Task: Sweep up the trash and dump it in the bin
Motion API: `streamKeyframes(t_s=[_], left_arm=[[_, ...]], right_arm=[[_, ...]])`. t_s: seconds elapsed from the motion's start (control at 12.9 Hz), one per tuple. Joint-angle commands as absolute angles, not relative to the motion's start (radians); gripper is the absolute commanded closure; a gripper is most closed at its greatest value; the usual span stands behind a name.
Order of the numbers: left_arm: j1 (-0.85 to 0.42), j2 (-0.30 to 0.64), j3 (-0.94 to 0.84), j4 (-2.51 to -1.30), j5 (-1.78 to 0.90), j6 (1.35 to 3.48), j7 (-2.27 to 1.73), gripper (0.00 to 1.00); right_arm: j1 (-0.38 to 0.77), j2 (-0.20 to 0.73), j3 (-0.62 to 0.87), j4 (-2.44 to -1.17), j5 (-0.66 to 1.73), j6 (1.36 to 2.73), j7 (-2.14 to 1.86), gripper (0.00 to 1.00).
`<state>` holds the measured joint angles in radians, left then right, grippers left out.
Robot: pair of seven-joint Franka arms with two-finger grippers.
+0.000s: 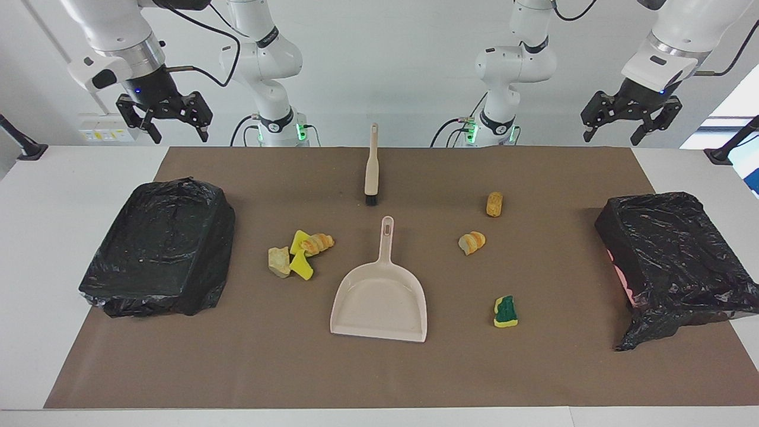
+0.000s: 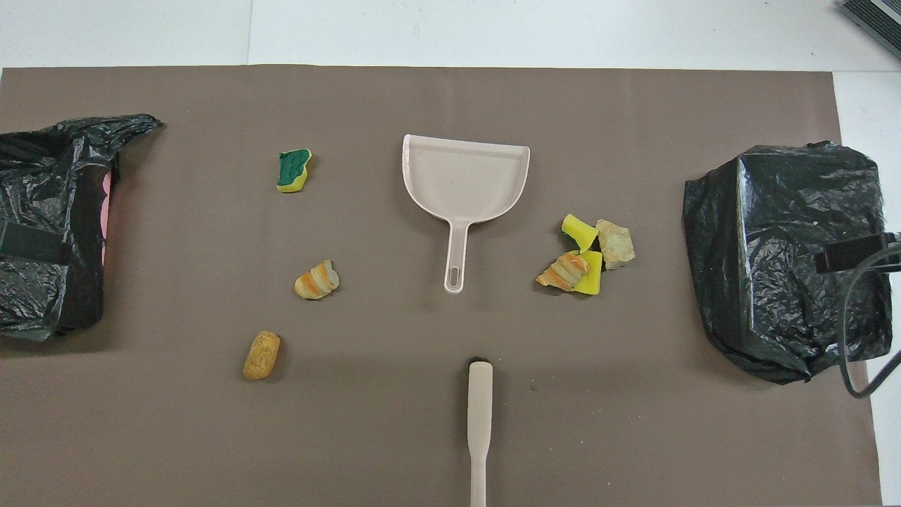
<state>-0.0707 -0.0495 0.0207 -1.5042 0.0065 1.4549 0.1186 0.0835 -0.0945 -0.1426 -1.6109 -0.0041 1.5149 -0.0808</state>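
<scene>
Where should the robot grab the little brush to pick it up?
Probably by the long beige handle of the brush, coming straight down from above. It lies flat with the handle pointing toward the robots and the dark bristles toward the dustpan; a pincer should close across the narrow handle.

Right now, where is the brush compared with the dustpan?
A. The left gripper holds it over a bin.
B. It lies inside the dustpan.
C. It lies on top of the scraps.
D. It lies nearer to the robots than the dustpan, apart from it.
D: the brush lies flat on the mat, nearer to the robots than the dustpan, with a bare gap between its bristles and the dustpan's handle, and no gripper touches it.
</scene>
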Motion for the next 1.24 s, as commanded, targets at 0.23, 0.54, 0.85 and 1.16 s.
streamKeyframes(t_s=[0.23, 0.54, 0.85, 1.16], left_arm=[[-0.067, -0.063, 0.023, -1.514, -0.005, 1.445, 0.109, 0.00], [-0.074, -0.064, 0.021, -1.517, -0.006, 1.434, 0.109, 0.00], [-0.084, -0.067, 0.011, -1.526, -0.008, 1.448, 0.104, 0.00], [-0.135, -0.100, 0.009, -1.586, -0.009, 1.479, 0.086, 0.00]], right_arm=[[0.081, -0.092, -0.149, -1.605, 0.020, 1.520, -0.094, 0.00], [0.081, -0.092, -0.149, -1.606, 0.020, 1.520, -0.094, 0.00], [0.081, -0.092, -0.149, -1.605, 0.018, 1.520, -0.094, 0.00], [0.081, -0.092, -0.149, -1.606, 0.020, 1.520, -0.094, 0.00]])
